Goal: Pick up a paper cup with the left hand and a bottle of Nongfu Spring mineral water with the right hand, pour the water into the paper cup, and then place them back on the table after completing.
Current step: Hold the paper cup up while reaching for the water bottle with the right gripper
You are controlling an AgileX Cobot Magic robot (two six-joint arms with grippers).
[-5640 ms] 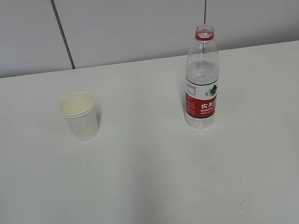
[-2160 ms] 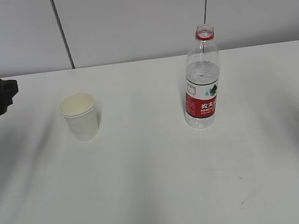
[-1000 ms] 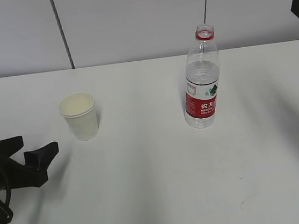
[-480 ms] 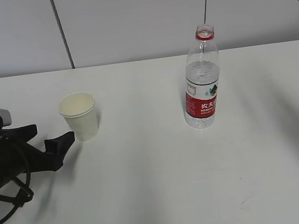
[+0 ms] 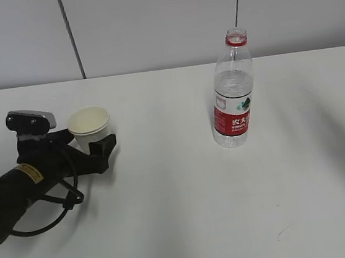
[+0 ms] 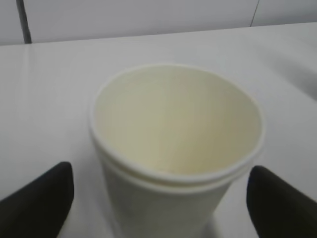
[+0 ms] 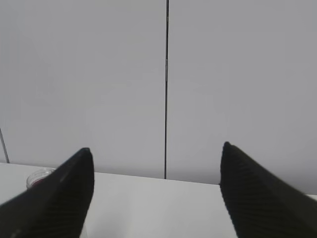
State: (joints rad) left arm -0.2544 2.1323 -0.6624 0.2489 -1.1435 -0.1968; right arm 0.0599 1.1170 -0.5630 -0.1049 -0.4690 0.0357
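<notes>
both fingers of the left hand (image 6: 158, 198) now flank the paper cup (image 6: 176, 148), spread wide, not yet gripping; half a second ago short of it. cup upright on the table (image 5: 180, 196), ready for closing. right hand (image 7: 156, 193) open, empty, high, off to the right of the bottle (image 5: 233, 91).

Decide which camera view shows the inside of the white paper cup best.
The left wrist view: the white paper cup fills it, its empty inside open to view. The exterior view shows it small; the right wrist view misses it.
</notes>
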